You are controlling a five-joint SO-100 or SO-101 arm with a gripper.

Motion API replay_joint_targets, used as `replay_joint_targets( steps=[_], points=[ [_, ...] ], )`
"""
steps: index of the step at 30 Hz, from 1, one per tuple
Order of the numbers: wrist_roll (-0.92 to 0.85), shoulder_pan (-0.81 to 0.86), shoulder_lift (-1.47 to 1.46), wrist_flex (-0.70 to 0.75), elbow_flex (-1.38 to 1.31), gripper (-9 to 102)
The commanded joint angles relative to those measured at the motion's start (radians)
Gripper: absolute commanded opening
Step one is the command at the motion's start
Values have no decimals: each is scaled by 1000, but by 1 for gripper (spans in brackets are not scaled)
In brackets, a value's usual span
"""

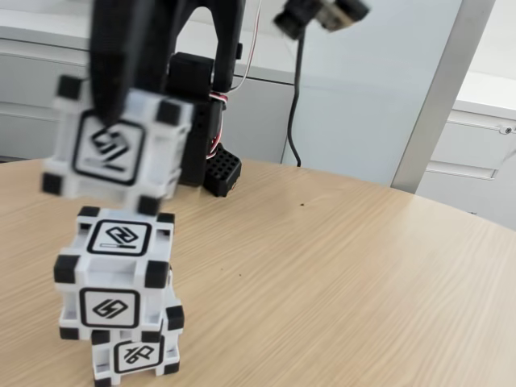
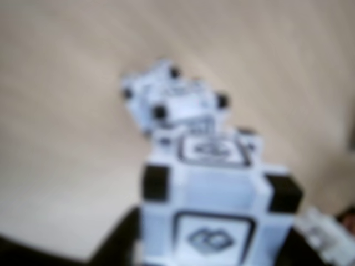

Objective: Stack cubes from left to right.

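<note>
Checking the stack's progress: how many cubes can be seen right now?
3. One cube is held in the air by the gripper, above the others. A second sits on the third. The third is underneath, at its base.

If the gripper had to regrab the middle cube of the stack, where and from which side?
Judging from the fixed view: take the middle cube by its two flat vertical side faces, coming in level from the side. The held cube hangs just above its top, and the bottom cube sits underneath.
</note>
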Motion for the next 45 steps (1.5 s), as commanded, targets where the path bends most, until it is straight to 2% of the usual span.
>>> replay_joint_targets(
  steps=[1, 37, 45],
  points=[
    [-11, 18, 5, 5, -46, 20],
    [-61, -3, -71, -6, -34, 20],
    [-110, -3, -71, -6, -34, 24]
  ],
)
